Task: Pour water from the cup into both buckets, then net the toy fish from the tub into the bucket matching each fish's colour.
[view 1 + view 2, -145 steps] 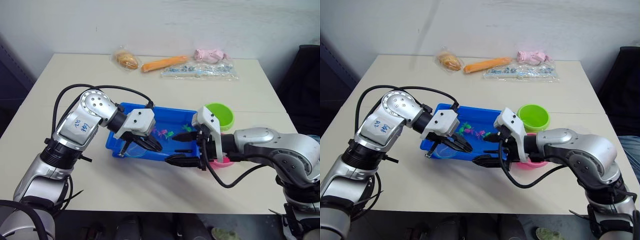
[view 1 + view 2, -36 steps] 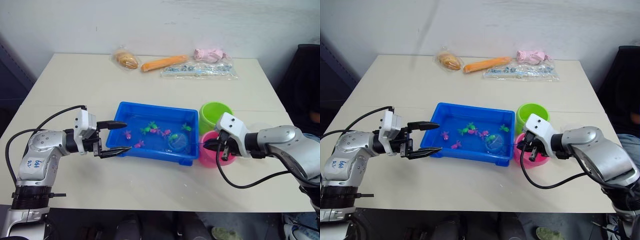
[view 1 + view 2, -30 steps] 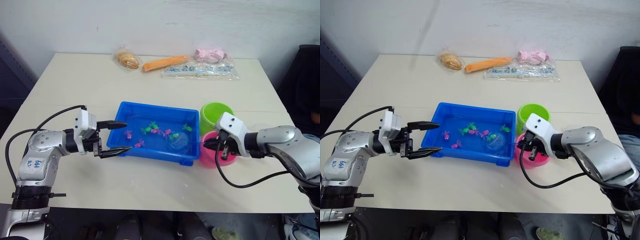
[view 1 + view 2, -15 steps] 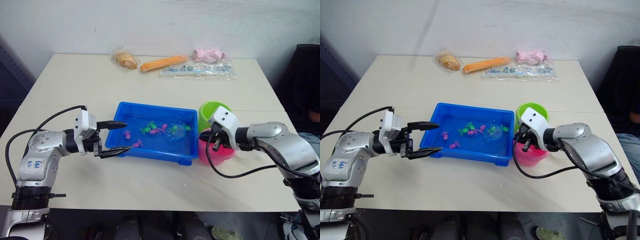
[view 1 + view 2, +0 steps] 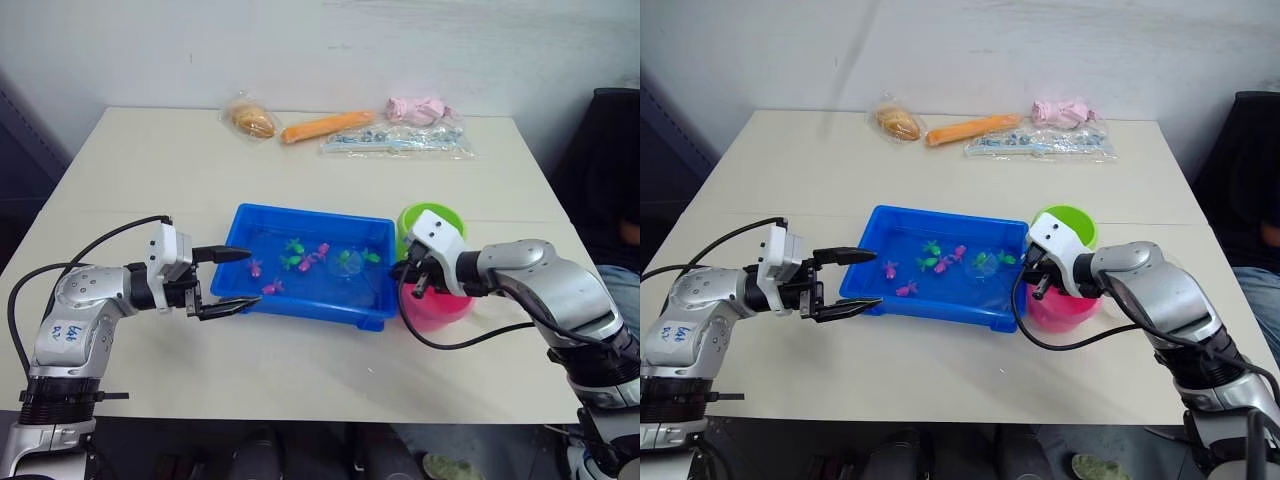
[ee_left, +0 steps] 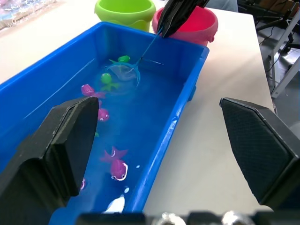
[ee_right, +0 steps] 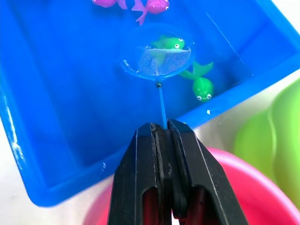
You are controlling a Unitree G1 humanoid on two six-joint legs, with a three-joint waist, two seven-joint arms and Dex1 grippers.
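the right gripper [image 7: 161, 133] pinches the net [image 7: 157, 62] by its thin handle – light, whippy, likely to twist – while the left gripper [image 5: 228, 282] gapes wide, empty, beside the blue tub [image 5: 300, 310].

The tub [image 5: 300, 305] was bright blue, holding pink and green toy fish [image 7: 202, 88]. The net [image 7: 157, 62] had a blue ring with pale mesh. One of the buckets [image 6: 125, 10] was lime green, the other [image 6: 199, 26] pink.
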